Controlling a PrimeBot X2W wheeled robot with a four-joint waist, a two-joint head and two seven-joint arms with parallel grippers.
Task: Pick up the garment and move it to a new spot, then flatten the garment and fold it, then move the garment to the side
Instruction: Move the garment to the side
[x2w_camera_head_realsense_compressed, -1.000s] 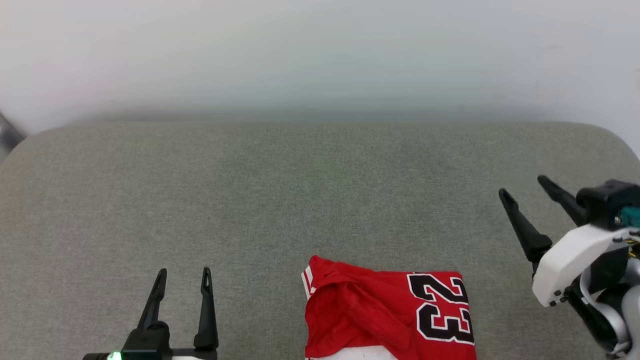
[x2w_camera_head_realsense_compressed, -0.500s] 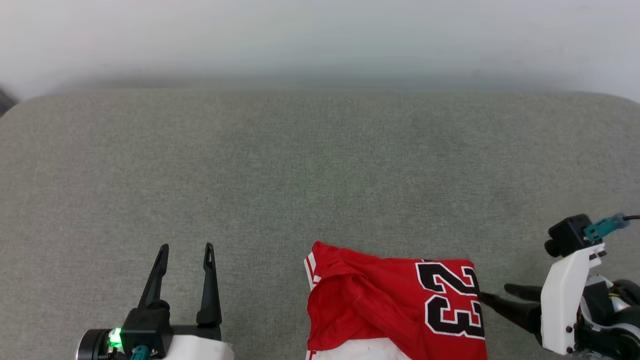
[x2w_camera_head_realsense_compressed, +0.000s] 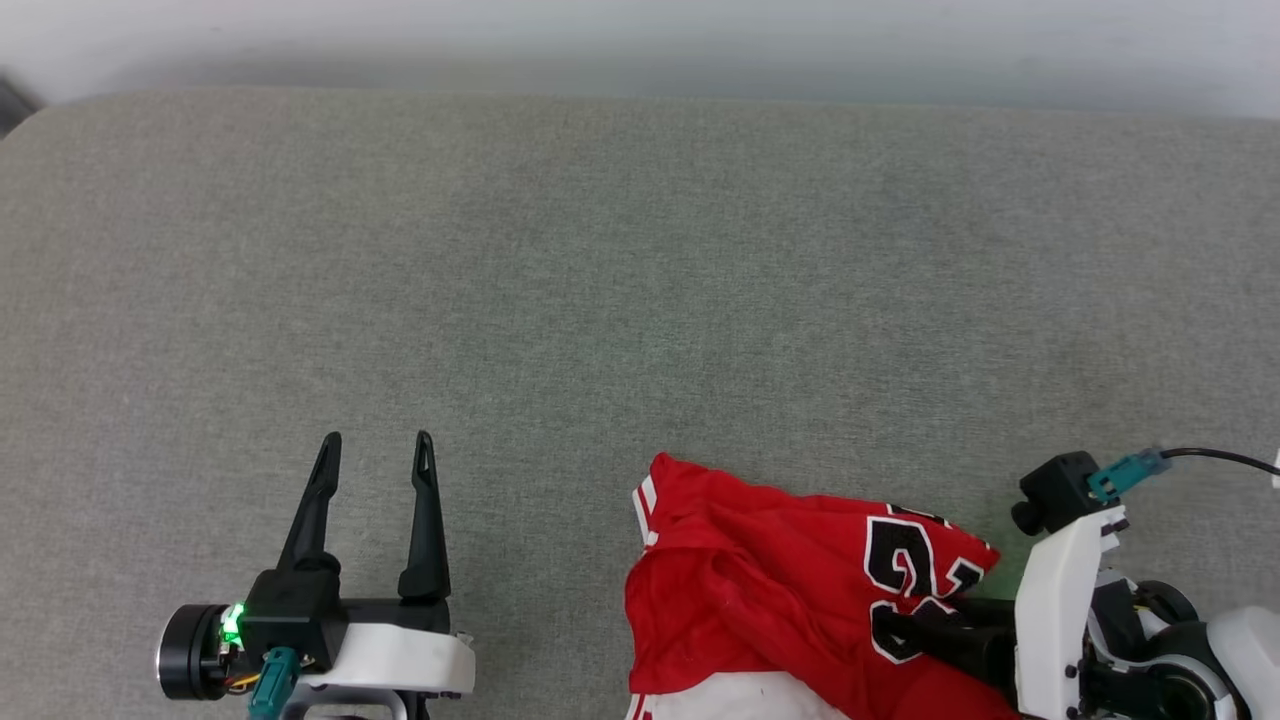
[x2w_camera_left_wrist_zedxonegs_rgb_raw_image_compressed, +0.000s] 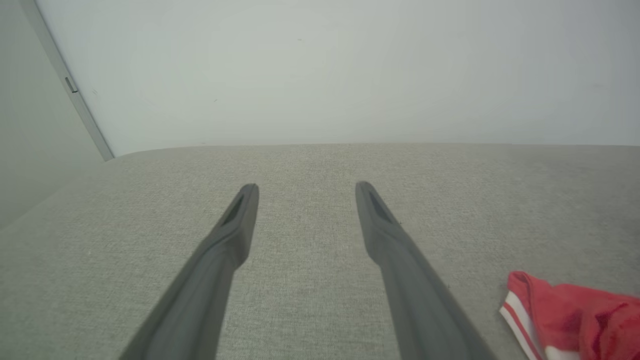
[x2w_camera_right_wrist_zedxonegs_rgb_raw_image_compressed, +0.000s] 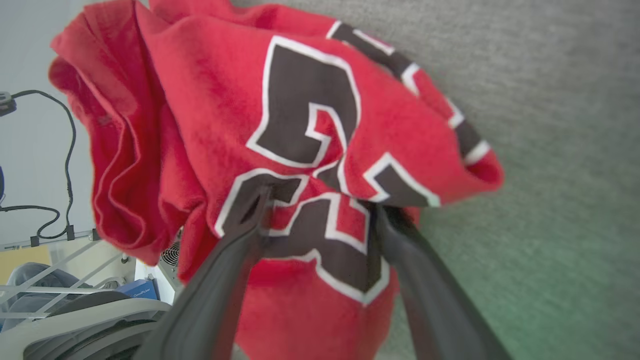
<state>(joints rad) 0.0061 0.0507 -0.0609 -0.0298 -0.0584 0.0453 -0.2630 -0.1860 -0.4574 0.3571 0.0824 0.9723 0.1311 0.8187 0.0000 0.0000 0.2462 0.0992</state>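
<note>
Desk: Status on the cloth, please?

Pilot: I've got the garment (x2w_camera_head_realsense_compressed: 760, 590) lying crumpled at the near edge of the grey cushion (x2w_camera_head_realsense_compressed: 600, 300), right of centre in my head view. It's red, with the black number facing up and a white strip along the bottom.

Desk: And your right side?

Pilot: My right gripper (x2w_camera_right_wrist_zedxonegs_rgb_raw_image_compressed: 316, 202) comes in low from the right, pointing into the garment's right edge. On the wrist camera the jaws are spread wide with the printed cloth bunched between them. One finger (x2w_camera_right_wrist_zedxonegs_rgb_raw_image_compressed: 227, 260) lies on top of the print, and the other tip is tucked under a raised fold. I'm not seeing a pinch on the cloth.

Desk: Left?

Pilot: My left gripper (x2w_camera_head_realsense_compressed: 377, 440) hangs over bare cushion, well apart from the garment and to its left. Its jaws are parted and point away from me. A striped corner of the garment peeks in at the lower right of that wrist camera.
</note>
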